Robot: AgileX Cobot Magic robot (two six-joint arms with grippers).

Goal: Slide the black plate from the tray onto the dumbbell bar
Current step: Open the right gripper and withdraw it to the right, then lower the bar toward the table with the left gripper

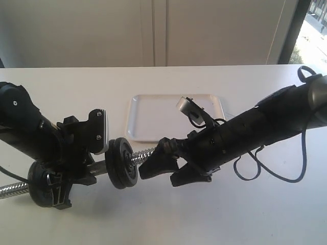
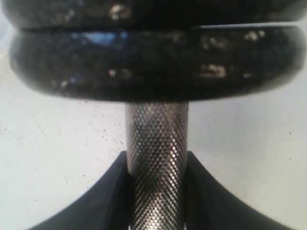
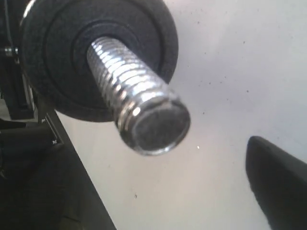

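Since the tray [image 1: 148, 120] lies bare and well behind the arms, I judge the black plate [image 3: 57, 86] is already on the dumbbell bar [image 1: 144, 153]. It sits against a second disc [image 2: 153, 62], just inboard of the threaded end. Left gripper [image 2: 157, 163] is clamped on the knurled middle; right gripper [image 1: 157, 178] stands wide, holding nothing, just off the bar tip. To finish well: hold the bar level, press the plate face squarely along the axis and keep the fingers clear of the threads.

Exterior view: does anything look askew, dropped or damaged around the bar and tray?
Nothing stands out. The black plates sit square on the dumbbell bar, which the left end effector grips at its knurled middle; the tray lies flat; the right end effector is open.
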